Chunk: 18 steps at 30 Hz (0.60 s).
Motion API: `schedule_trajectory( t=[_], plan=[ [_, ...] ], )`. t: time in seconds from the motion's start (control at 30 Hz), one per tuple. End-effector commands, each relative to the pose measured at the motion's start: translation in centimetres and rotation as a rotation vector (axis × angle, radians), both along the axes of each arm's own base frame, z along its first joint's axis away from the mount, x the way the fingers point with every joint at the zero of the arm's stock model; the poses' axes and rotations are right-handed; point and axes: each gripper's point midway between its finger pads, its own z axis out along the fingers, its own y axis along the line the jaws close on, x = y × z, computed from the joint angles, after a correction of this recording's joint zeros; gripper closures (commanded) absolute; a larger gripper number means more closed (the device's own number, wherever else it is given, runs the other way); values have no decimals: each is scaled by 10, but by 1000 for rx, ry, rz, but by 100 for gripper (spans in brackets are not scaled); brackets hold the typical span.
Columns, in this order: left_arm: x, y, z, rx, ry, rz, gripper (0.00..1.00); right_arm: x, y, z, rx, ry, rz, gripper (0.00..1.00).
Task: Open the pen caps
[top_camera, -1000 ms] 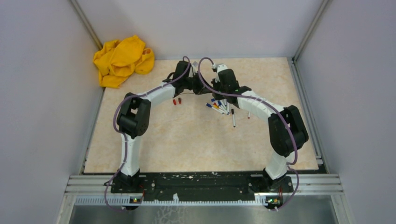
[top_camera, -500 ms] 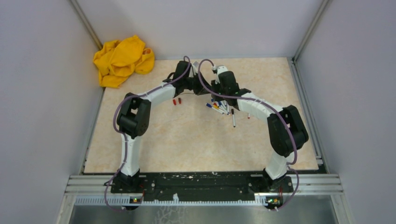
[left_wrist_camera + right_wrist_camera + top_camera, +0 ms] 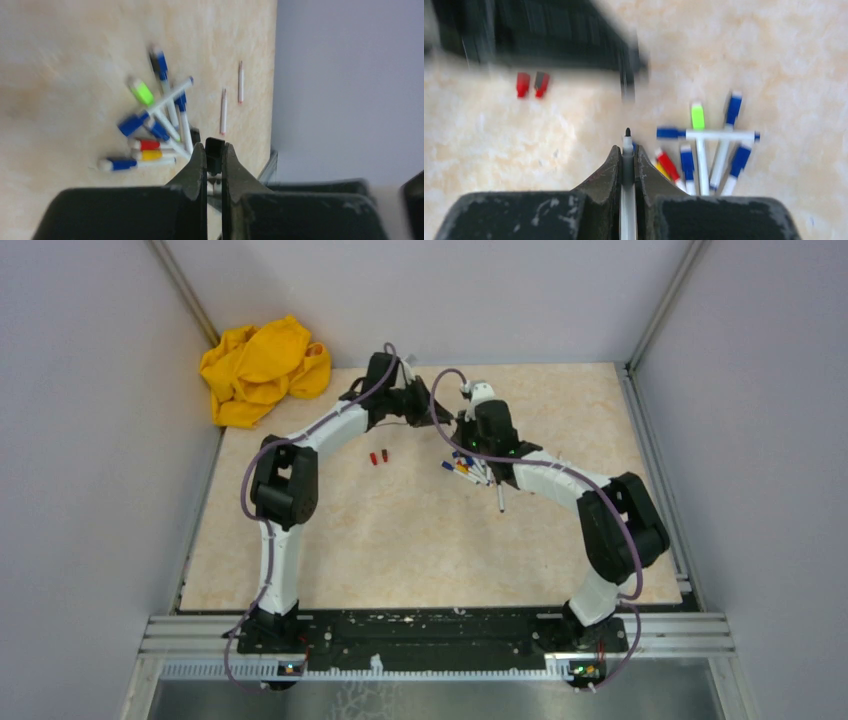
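My left gripper (image 3: 214, 146) is shut on a small black pen cap (image 3: 214, 156), held above the table; in the top view it (image 3: 437, 412) sits near the back centre. My right gripper (image 3: 626, 150) is shut on a thin white pen barrel (image 3: 627, 210) whose bare black tip (image 3: 627, 132) sticks out past the jaws; in the top view it (image 3: 460, 436) is just right of the left gripper, apart from it. A pile of capped pens (image 3: 467, 469) with blue, red, green and yellow caps lies below (image 3: 150, 120) (image 3: 704, 145). Two loose red caps (image 3: 378, 456) (image 3: 531, 84) lie to the left.
A yellow cloth (image 3: 262, 368) is bunched in the back left corner. Two uncapped white barrels (image 3: 223, 110) (image 3: 240, 82) lie near the right side of the pile; one shows in the top view (image 3: 500, 497). Grey walls enclose the table. My left arm (image 3: 549, 35) crosses the right wrist view.
The two grippers were together a second ago and have drawn apart. The left one moved back and left with the black cap; the pen tip now shows bare in the right one.
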Motion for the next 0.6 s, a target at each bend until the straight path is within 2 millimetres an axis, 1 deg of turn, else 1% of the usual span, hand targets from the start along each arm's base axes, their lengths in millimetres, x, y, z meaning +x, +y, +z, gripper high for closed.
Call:
schedule_trajectory(
  t=[0.0,0.03,0.13,0.17,0.23,0.3,0.33,0.43,0.57],
  plan=[
    [113,99,16,30,-137,325,100,-52,-9,-27,-44,136,44,100],
    [118,106,15,44,-138,341,100,-55,-10,-26,-37,140,44,100],
    [130,116,13,85,-152,369,100,-61,-8,-28,-9,151,46,100],
    [132,118,11,95,-157,374,100,-61,-10,-29,-12,154,39,100],
    [133,115,10,116,-170,352,100,-59,-16,-27,-27,141,9,100],
    [124,116,3,176,-171,336,100,-51,-27,-16,-54,105,-50,100],
    [119,117,-1,220,-178,331,100,-51,-35,-14,-87,111,-73,100],
    [96,127,-22,383,-170,343,100,-39,-55,0,-138,78,-158,100],
    [64,138,-49,564,-153,335,100,-26,-91,5,-198,74,-292,100]
  ],
)
